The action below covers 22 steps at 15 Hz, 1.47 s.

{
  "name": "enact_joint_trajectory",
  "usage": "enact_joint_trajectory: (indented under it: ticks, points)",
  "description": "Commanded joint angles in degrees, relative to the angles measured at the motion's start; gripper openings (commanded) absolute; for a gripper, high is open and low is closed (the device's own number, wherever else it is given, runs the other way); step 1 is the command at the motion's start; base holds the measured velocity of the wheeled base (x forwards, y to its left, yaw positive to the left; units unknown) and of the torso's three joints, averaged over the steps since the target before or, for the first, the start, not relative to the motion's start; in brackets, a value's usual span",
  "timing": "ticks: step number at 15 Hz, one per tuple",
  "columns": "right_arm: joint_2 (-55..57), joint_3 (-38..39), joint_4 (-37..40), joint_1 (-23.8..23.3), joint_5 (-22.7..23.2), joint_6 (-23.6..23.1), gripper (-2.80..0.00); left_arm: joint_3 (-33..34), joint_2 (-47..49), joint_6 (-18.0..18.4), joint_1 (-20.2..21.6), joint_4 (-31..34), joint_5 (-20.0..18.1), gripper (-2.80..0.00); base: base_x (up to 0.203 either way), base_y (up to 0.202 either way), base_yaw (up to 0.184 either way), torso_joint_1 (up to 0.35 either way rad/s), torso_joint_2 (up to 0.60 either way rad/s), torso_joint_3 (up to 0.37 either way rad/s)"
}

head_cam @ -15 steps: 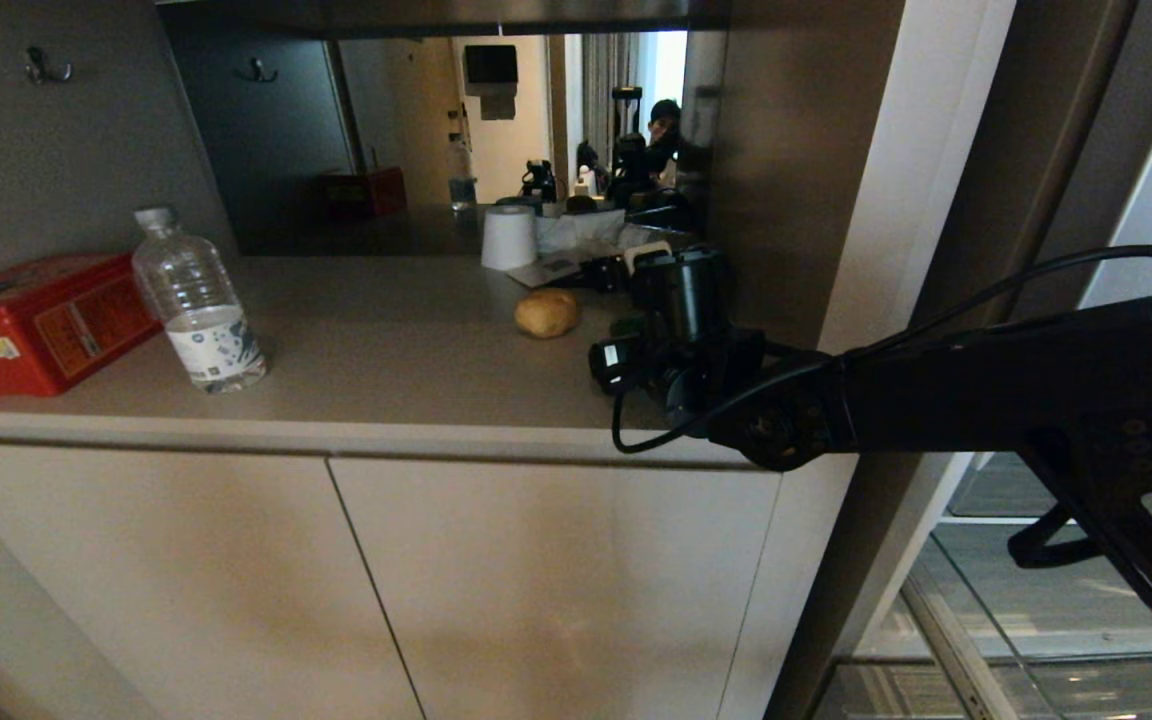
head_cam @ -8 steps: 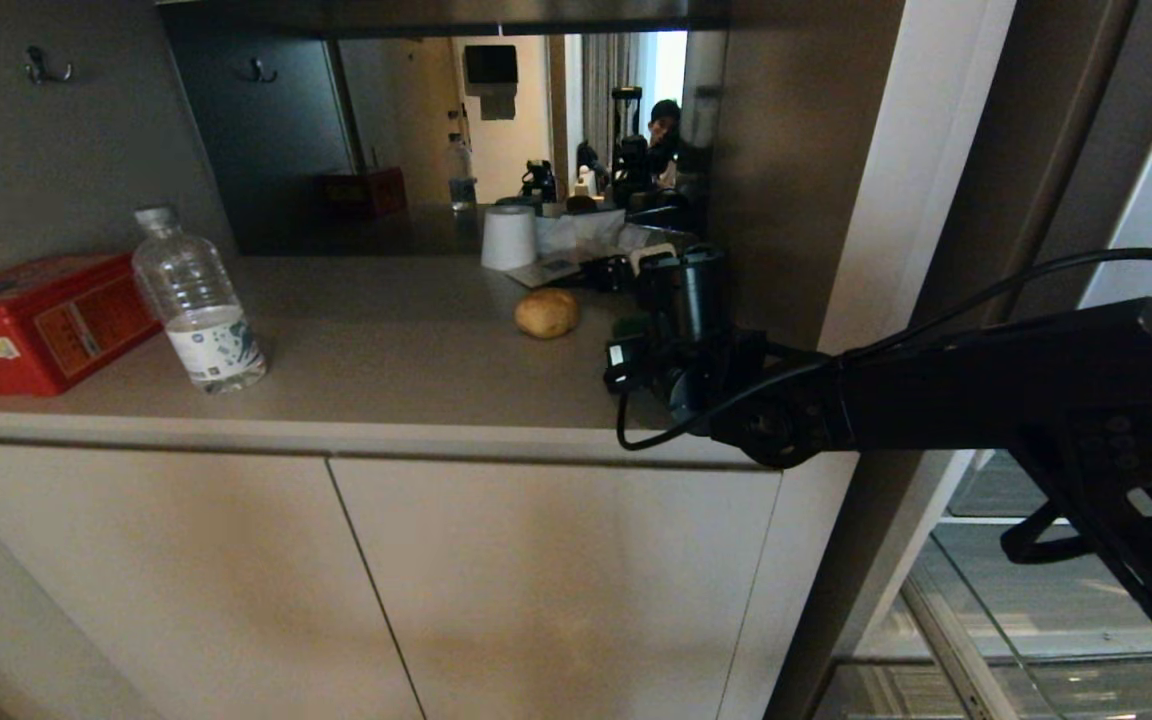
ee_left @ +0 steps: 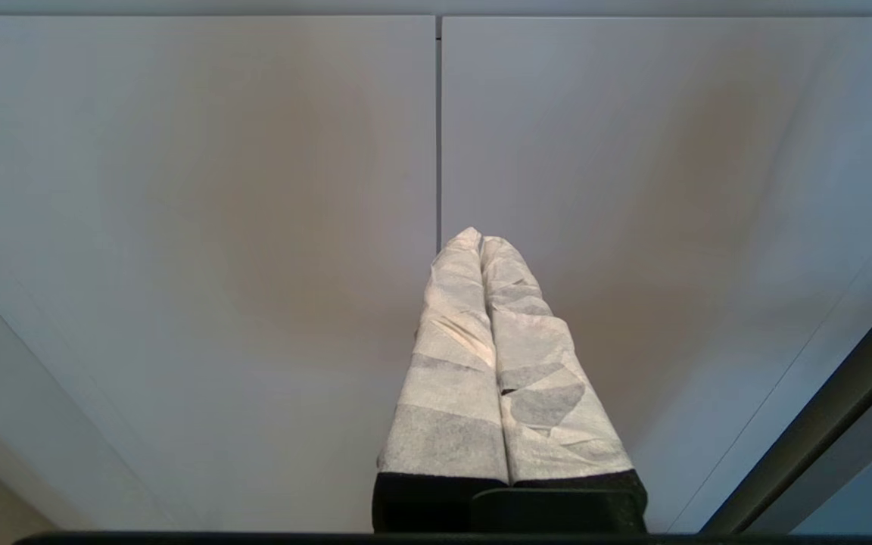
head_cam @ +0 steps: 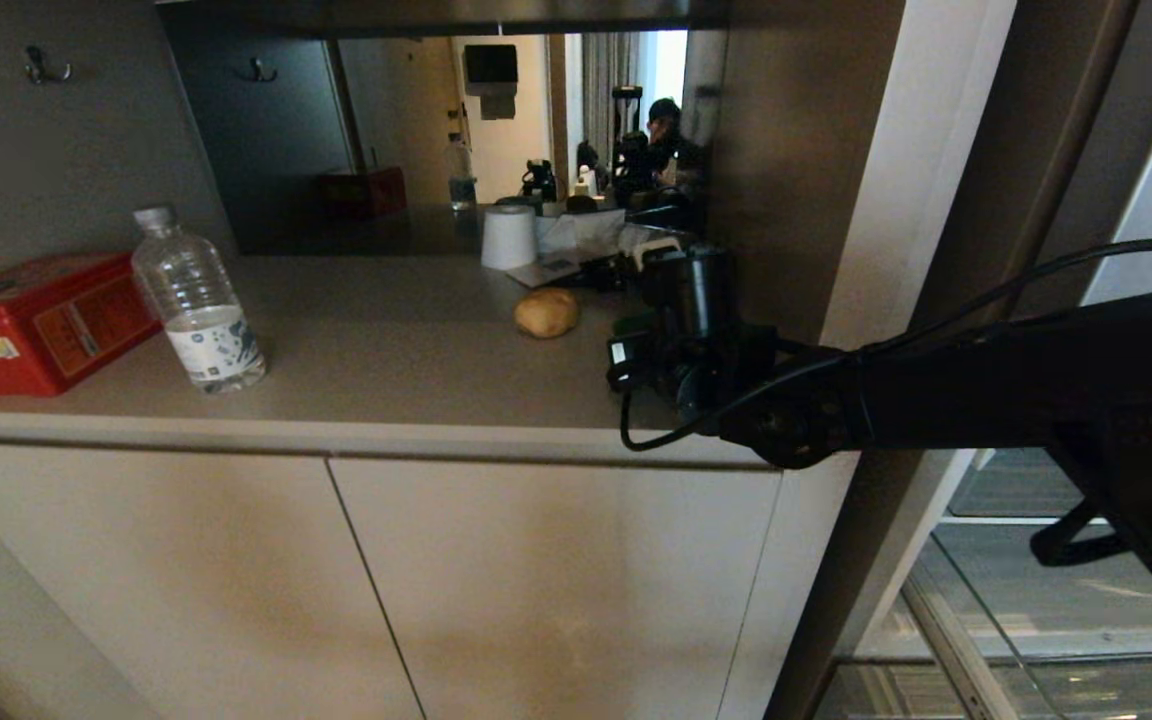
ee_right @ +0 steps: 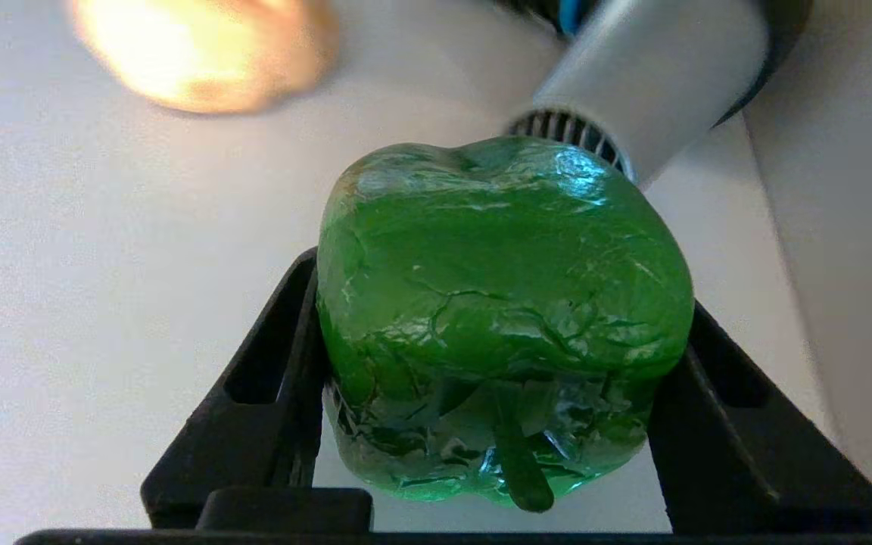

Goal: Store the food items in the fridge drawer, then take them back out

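Glossy green bell pepper (ee_right: 504,318), skin wrinkled and stem toward the camera, clamped between the black fingers of the right gripper (ee_right: 500,363) over the grey countertop (head_cam: 386,340). Right arm reaches in level from the right. Tan potato (head_cam: 547,312) lies beside it. Water bottle (head_cam: 198,303) label unreadable. Left gripper (ee_left: 481,250), fingers together, faces cabinet doors (ee_left: 194,227).

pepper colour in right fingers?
Glossy green pepper, clearest in the right wrist view.
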Motion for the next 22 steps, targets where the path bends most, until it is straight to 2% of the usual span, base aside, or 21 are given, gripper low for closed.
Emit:
enact_joint_trajectory:
  ticks: [1,4,9,13,16,17,19,22]
  points:
    - [-6.08,3.39,-0.25,1.4,0.0,-0.05,-2.8,0.35,0.01,-0.02,-0.02,-0.02,0.01,-2.8,0.0,0.0,0.0,0.0,0.0,0.0]
    - [-18.11,15.01,-0.31,5.38,1.36,0.02,-2.8,0.35,0.01,-0.02,-0.02,-0.02,0.01,-2.8,0.0,0.0,0.0,0.0,0.0,0.0]
    - [-43.56,43.93,-1.42,13.15,7.05,-0.27,-2.8,0.35,0.01,-0.02,-0.02,-0.02,0.01,-2.8,0.0,0.0,0.0,0.0,0.0,0.0]
    - [-61.28,67.38,-2.56,15.15,8.39,-0.3,-2.8,0.35,0.01,-0.02,-0.02,-0.02,0.01,-2.8,0.0,0.0,0.0,0.0,0.0,0.0]
    - [-72.23,79.64,-2.63,15.19,8.18,0.04,-2.8,0.35,0.01,-0.02,-0.02,-0.02,0.01,-2.8,0.0,0.0,0.0,0.0,0.0,0.0]
    - [-74.37,83.07,-2.59,13.98,7.89,0.14,-2.8,0.35,0.01,-0.02,-0.02,-0.02,0.01,-2.8,0.0,0.0,0.0,0.0,0.0,0.0]
    - [-76.43,86.51,-2.58,7.82,7.53,0.9,-2.8,0.35,0.01,-0.02,-0.02,-0.02,0.01,-2.8,0.0,0.0,0.0,0.0,0.0,0.0]
    - [-76.87,88.56,-2.73,-5.52,8.05,2.51,-2.8,0.35,0.01,-0.02,-0.02,-0.02,0.01,-2.8,0.0,0.0,0.0,0.0,0.0,0.0]
